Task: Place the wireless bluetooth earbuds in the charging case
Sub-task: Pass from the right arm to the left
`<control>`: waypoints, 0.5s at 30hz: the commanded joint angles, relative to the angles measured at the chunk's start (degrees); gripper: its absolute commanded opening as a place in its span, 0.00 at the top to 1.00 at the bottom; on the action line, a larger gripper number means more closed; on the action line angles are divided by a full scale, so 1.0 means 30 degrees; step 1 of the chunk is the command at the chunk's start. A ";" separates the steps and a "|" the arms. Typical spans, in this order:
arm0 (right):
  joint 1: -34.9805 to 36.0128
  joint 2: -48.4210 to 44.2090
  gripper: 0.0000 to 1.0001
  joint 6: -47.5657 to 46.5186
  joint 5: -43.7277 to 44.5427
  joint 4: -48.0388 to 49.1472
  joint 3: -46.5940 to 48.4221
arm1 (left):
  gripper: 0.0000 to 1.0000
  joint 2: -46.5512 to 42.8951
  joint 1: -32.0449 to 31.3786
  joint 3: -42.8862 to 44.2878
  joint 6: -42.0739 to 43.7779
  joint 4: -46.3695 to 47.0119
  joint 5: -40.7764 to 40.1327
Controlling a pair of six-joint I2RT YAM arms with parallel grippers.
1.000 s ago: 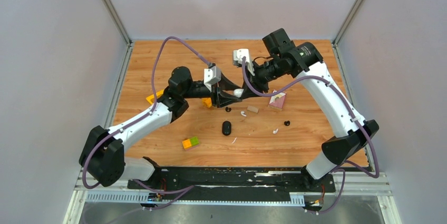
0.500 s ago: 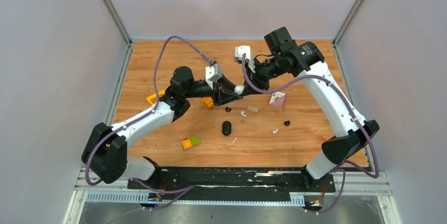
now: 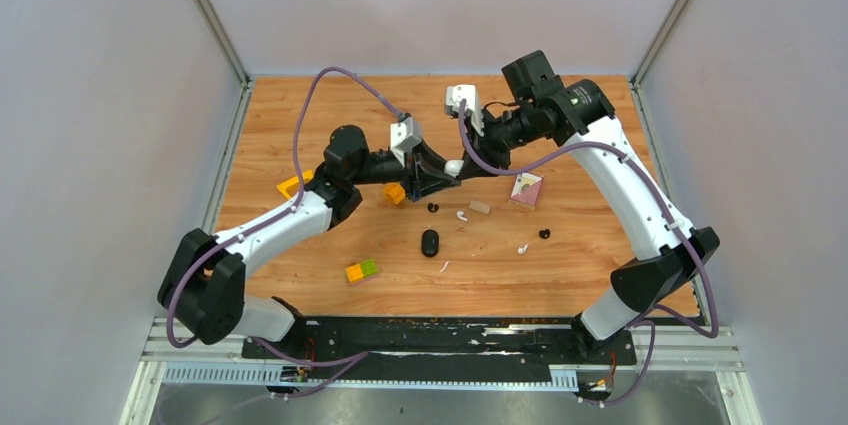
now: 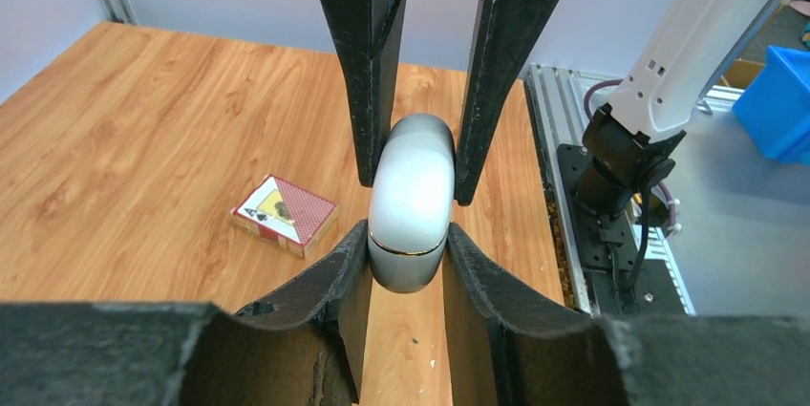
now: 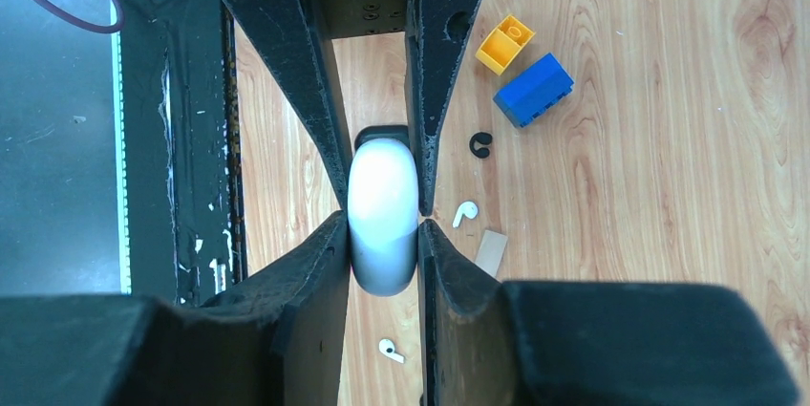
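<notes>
Wood-grain surface [image 3: 300,115] boxed in by pale grey walls, both arms reaching to the middle. Left tool [image 4: 408,234] and right tool [image 5: 382,226] meet nose to nose, each clamped on the same white charging case [image 3: 454,167], which is held up off the surface. In the left wrist view the left fingers pinch the case's lower half, and the right fingers grip the upper half from the opposite side. A thin seam runs across the case, and the lid looks closed. No earbud is in either tool; all four lie loose on the surface below and in front of the held case. First black earbud [image 3: 433,208] is just left of first white earbud [image 3: 462,215], with a small wooden block [image 3: 480,208] beside them. Second white earbud [image 3: 522,248] and second black earbud [image 3: 544,234] lie further right, near each other but apart. Black charging case [image 3: 430,243] sits on the surface nearer the arm bases, with a thin white sliver [image 3: 443,267] close by. Card deck [image 3: 526,189] lies under the right forearm. Orange-and-green block [image 3: 362,270] is front left, and orange block [image 3: 395,193] is by the left tool. Yellow block [image 5: 504,44] and blue block [image 5: 533,90] show side by side in the right wrist view.
</notes>
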 commanded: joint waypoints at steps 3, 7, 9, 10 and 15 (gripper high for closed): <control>-0.0042 -0.0658 0.96 0.0871 0.0229 0.1515 -0.0419 | 0.66 0.0141 0.0115 0.0458 -0.0575 0.1073 0.0009; -0.0024 -0.0604 0.95 0.1008 0.0255 0.1630 -0.0454 | 0.83 0.0483 0.0201 0.0710 -0.0998 0.1450 0.0563; -0.0051 -0.0625 0.93 0.1033 0.0309 0.1595 -0.0511 | 0.95 0.0662 0.0240 0.0708 -0.1211 0.1799 0.0739; -0.0045 -0.0626 0.92 0.1130 0.0379 0.1663 -0.0570 | 0.99 0.0717 0.0283 0.0687 -0.1266 0.1940 0.0765; -0.0275 -0.0465 0.69 0.2043 0.0304 0.1633 -0.0462 | 1.00 0.0728 0.0307 0.0434 -0.0727 0.2263 0.1115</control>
